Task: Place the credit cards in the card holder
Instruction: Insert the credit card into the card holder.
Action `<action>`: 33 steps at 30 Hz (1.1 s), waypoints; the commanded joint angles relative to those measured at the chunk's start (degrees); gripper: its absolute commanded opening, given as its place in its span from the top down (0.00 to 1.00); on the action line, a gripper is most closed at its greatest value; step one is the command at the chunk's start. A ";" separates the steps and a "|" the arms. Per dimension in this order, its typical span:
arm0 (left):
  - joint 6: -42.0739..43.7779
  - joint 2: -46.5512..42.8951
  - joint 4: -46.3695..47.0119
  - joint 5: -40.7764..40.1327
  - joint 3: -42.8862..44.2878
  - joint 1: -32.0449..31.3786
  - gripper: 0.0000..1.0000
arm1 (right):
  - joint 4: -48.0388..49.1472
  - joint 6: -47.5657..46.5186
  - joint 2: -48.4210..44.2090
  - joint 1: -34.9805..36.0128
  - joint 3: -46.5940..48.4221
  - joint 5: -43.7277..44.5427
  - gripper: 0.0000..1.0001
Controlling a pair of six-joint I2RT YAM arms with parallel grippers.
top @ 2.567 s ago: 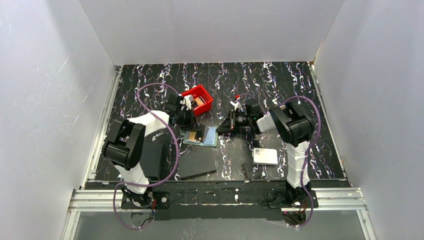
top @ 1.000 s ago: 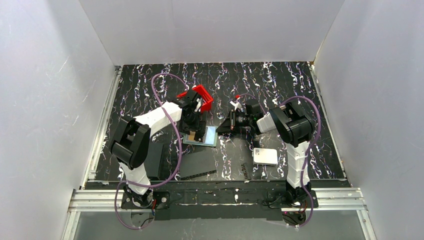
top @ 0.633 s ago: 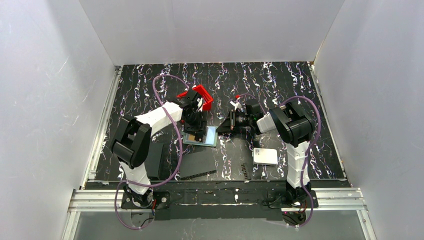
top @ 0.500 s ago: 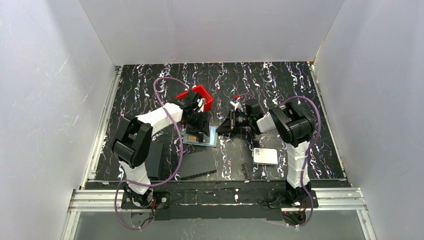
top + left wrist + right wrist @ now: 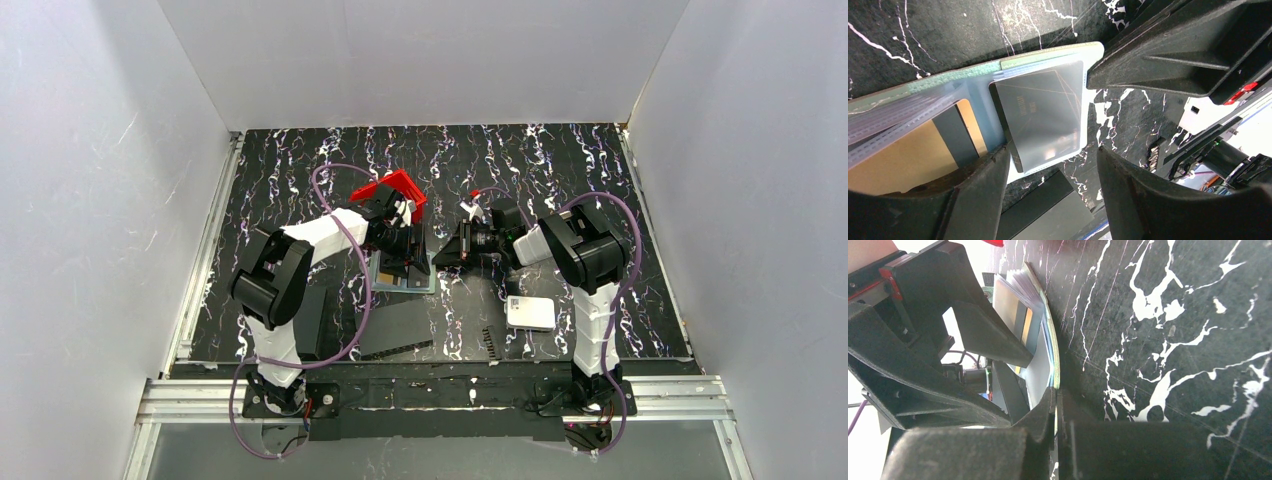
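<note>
The grey-green card holder (image 5: 402, 275) lies open on the table. In the left wrist view the card holder (image 5: 1048, 52) has a grey credit card (image 5: 1040, 117) tucked in a translucent pocket and a tan card (image 5: 898, 162) in the pocket beside it. My left gripper (image 5: 1052, 150) hangs open just above the grey card with nothing between its fingers; from above, the left gripper (image 5: 408, 252) covers the holder. My right gripper (image 5: 1056, 395) is shut on the card holder's (image 5: 1052, 357) green edge, and from above the right gripper (image 5: 447, 255) sits at the holder's right side.
A red bin (image 5: 398, 188) stands tilted just behind the left gripper. A white rounded box (image 5: 530, 312) lies near the right arm's base. Flat black rectangles (image 5: 395, 328) lie in front of the holder, and a small black comb-like strip (image 5: 489, 342) lies further right.
My left gripper stayed over the holder and shifted right across it. The right gripper kept its hold on the holder's edge.
</note>
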 commanded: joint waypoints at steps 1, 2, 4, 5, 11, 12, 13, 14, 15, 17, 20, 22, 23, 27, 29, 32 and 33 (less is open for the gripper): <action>0.97 -2.86 0.07 1.80 -0.18 -0.84 0.39 | -8.31 -2.84 -1.18 0.98 -0.13 4.66 0.98; 1.89 -3.82 -1.96 0.22 0.53 -0.83 0.39 | -12.77 -4.97 -2.47 1.03 0.62 6.30 0.89; 3.49 -5.79 -5.84 -2.28 1.77 -0.77 0.38 | -23.56 -10.28 -4.87 1.04 2.91 10.40 0.76; 4.05 -6.66 -7.12 -2.77 2.21 -0.79 0.38 | -27.79 -12.29 -5.99 0.99 3.87 11.61 0.71; 4.52 -9.38 -9.28 -1.31 4.08 -0.66 0.37 | -39.02 -17.18 -10.24 1.25 6.58 14.77 0.55; 4.48 -8.98 -9.28 -1.09 4.43 -0.66 0.38 | -39.24 -17.05 -11.15 1.37 6.51 15.07 0.53; 4.54 -8.44 -9.24 -0.75 4.73 -0.66 0.38 | -39.48 -16.98 -11.90 1.49 6.52 15.11 0.52; 4.62 -7.86 -8.95 -0.44 4.80 -0.67 0.39 | -39.38 -16.62 -12.42 1.75 6.57 14.85 0.52; 4.62 -7.01 -8.58 -0.26 4.73 -0.67 0.42 | -38.73 -15.91 -12.70 1.95 6.53 14.05 0.52; 4.44 -4.49 -6.75 0.29 4.06 -0.60 0.52 | -35.18 -12.40 -12.88 2.33 5.34 12.22 0.58; 4.34 -1.50 -5.72 -0.30 3.81 -0.48 0.72 | -28.89 -8.24 -12.92 3.15 3.43 9.85 0.69; 4.45 -0.49 -4.91 -1.06 3.42 -0.27 0.79 | -25.84 -6.10 -12.73 3.61 2.86 8.93 0.72; 4.54 -0.04 -4.67 -1.27 3.20 -0.10 0.81 | -25.02 -5.48 -12.40 3.86 2.88 8.53 0.73; 4.58 0.49 -4.28 -2.44 2.16 0.20 0.88 | -21.27 -3.06 -10.52 4.85 2.38 7.16 0.74; 4.55 -0.31 -3.69 -3.32 1.01 0.41 0.89 | -20.35 -2.54 -10.36 4.91 2.07 7.40 0.75; 4.79 -0.94 -3.65 -4.09 -0.12 0.78 0.92 | -19.68 -2.19 -9.99 4.91 1.85 7.39 0.74; 4.82 -0.94 -3.61 -4.20 -0.44 0.90 0.92 | -19.66 -2.25 -9.88 4.95 1.79 7.45 0.73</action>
